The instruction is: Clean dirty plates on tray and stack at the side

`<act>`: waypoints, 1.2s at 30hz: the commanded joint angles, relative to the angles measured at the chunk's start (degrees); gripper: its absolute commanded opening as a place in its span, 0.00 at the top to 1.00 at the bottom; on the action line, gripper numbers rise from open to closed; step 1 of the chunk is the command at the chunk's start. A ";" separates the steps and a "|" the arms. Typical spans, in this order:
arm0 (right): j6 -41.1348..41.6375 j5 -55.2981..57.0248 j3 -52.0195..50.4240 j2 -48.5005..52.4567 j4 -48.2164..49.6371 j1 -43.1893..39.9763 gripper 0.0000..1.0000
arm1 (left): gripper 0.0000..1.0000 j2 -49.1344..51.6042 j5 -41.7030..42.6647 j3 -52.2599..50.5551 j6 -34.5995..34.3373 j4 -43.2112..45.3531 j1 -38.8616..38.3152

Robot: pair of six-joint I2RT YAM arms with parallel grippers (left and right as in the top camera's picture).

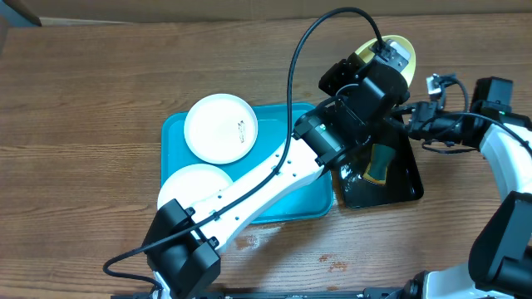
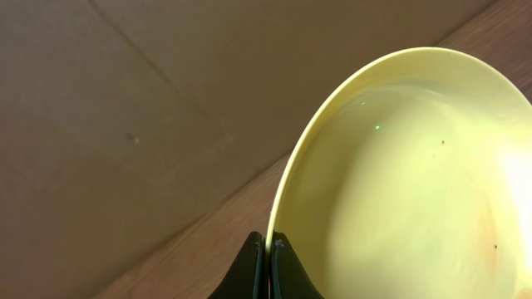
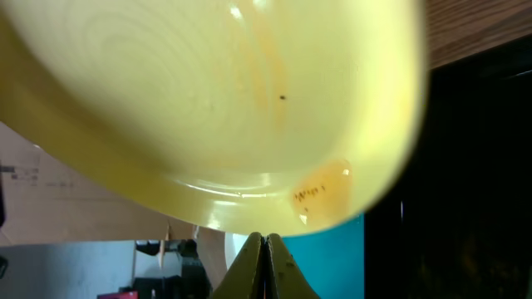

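From overhead, my left arm [image 1: 274, 178] reaches across the blue tray [image 1: 270, 120] to hold the yellow plate [image 1: 397, 46] up beyond the tray's far right corner, above the wooden table [image 1: 100, 124]. Two more plates lie on the tray: a white plate [image 1: 220, 127] at the far left, and a second white plate [image 1: 191, 184] at the near left, partly under the arm. A black tray [image 1: 399, 187] sits just beside the blue one, with a sponge [image 1: 381, 162] in it. The right gripper [image 1: 413, 119] points in from the right, close to the left arm.

In the left wrist view, the left gripper [image 2: 268, 249] is clamped on the yellow plate's rim, and the plate is tilted steeply.

In the right wrist view, the right gripper's tips are pressed together with nothing between them, just below the plate. A brown smear [image 3: 320, 191] shows near the plate's edge.
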 commanded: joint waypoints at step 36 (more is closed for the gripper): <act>10.80 13.42 1.46 -12.46 -0.59 1.22 0.93 | 0.96 -0.31 -2.80 1.66 0.46 1.25 -1.22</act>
